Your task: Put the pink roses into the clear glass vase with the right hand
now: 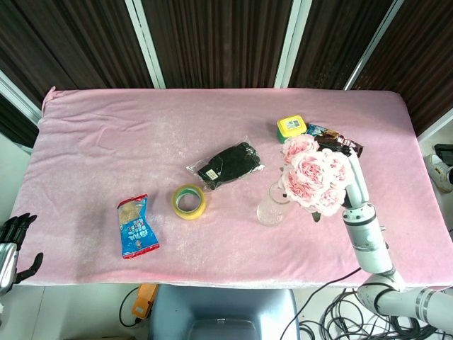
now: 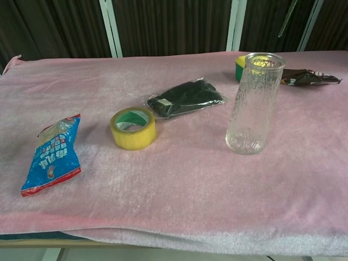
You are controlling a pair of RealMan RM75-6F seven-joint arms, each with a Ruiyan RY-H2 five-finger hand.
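In the head view my right hand holds the bunch of pink roses, whose blooms hide most of its fingers. The roses hang above the table, just right of the clear glass vase and overlapping its mouth. The chest view shows the vase upright and empty, with the roses' stem at the top right but no blooms or hand in frame. My left hand hangs off the table's front left corner, fingers apart and holding nothing.
A yellow tape roll and a blue snack packet lie front left. A black bundle in a clear bag sits mid-table. Behind the roses are a yellow-lidded tub and a dark wrapper.
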